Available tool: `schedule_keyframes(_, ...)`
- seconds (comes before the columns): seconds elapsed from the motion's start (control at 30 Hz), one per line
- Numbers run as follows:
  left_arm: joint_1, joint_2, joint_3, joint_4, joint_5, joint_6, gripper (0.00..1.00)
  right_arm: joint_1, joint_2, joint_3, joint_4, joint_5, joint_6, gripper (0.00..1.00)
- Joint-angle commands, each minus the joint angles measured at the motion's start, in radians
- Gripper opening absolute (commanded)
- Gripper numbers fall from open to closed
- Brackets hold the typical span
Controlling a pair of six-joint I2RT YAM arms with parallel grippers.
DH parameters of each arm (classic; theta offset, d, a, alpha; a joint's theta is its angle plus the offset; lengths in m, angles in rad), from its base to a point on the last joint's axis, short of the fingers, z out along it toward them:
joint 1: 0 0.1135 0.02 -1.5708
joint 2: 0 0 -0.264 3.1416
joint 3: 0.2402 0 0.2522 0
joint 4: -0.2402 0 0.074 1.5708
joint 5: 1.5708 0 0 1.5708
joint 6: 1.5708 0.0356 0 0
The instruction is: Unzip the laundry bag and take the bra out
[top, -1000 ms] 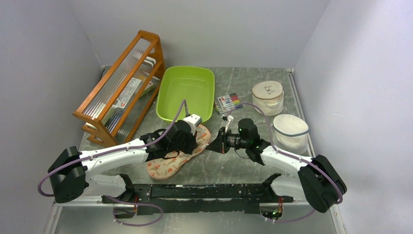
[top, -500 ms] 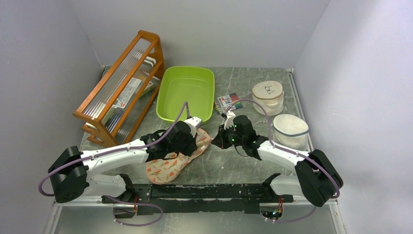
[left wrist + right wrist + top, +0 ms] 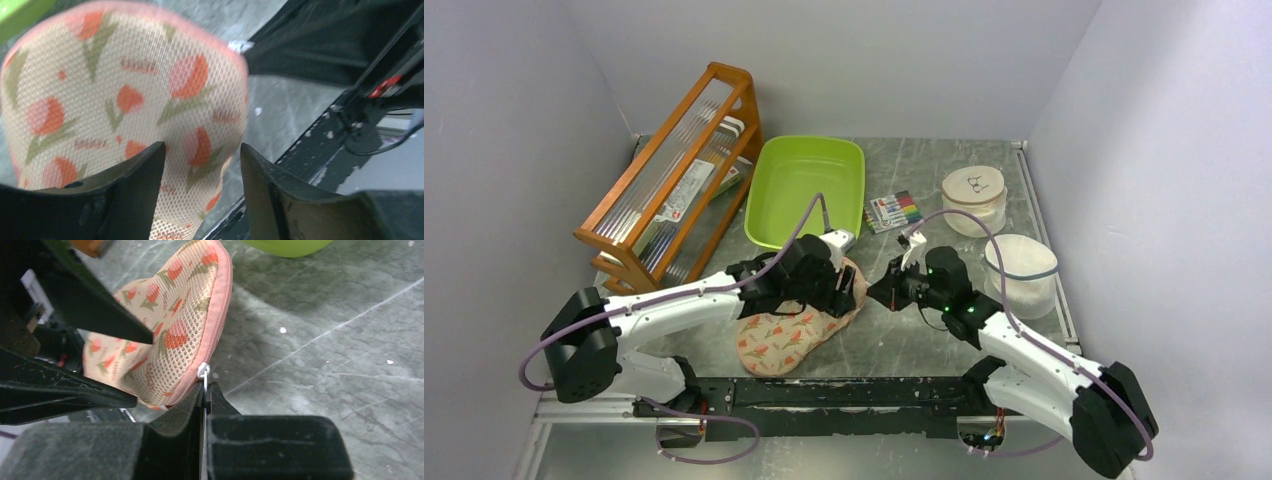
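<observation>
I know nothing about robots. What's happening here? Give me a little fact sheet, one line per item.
Laundry bag: lying on the table, visible zip edge looks closed
Left gripper: open, over the bag
Right gripper: shut on the white zip pull
Bra: not visible
Nearby: green tub, wooden rack

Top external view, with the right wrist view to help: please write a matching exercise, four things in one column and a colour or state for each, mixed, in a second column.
Things:
1. laundry bag
2. basin
3. rack
4. right gripper

Colour or state:
a. brown wood
b. jaws shut on the zip pull
c. lime green
d. cream-peach with red print

Pairs: 1-d, 2-c, 3-a, 4-b
</observation>
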Motion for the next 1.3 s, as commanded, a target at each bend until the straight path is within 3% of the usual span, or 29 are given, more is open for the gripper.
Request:
schedule_keyframes(0.0, -0.028, 0.051, 0.109, 0.009, 0.068, -0.034, 0.71, -0.003, -0.101, -0.016, -0.026, -0.057, 0.065, 0.0)
schedule_keyframes(0.13, -0.082, 0.117, 0.209, -0.035, 0.026, -0.039, 0.72, -0.002, -0.164, 0.002, -0.067, -0.066, 0.075, 0.0)
schedule_keyframes(0.23, -0.117, 0.161, 0.27, -0.084, -0.037, -0.043, 0.67, 0.0, -0.192, 0.024, -0.113, -0.055, 0.058, 0.0)
schedule_keyframes(0.47, -0.127, 0.175, 0.301, -0.134, -0.127, -0.031, 0.33, -0.002, -0.239, 0.051, -0.214, -0.005, 0.029, 0.0)
schedule_keyframes(0.6, -0.127, 0.168, 0.307, -0.139, -0.135, 0.006, 0.2, -0.002, -0.267, 0.057, -0.272, 0.066, 0.032, 0.0)
schedule_keyframes(0.83, -0.127, 0.14, 0.307, -0.153, -0.124, 0.052, 0.07, -0.018, -0.163, 0.023, -0.141, 0.149, 0.052, 0.0)
schedule_keyframes(0.93, -0.127, 0.122, 0.304, -0.17, -0.106, 0.054, 0.07, -0.063, -0.081, 0.054, -0.121, 0.164, 0.038, 0.0)
schedule_keyframes(1.03, -0.127, 0.089, 0.282, -0.168, -0.098, 0.07, 0.07, -0.21, -0.01, 0.056, -0.069, 0.066, 0.013, 0.0)
schedule_keyframes(1.13, -0.128, 0.069, 0.257, -0.144, -0.041, 0.099, 0.07, -0.375, 0.109, 0.041, 0.057, -0.156, 0.03, 0.0)
schedule_keyframes(1.27, -0.135, 0.105, 0.28, -0.16, -0.002, 0.115, 0.07, -0.415, 0.164, 0.047, 0.128, -0.299, 0.046, 0.0)
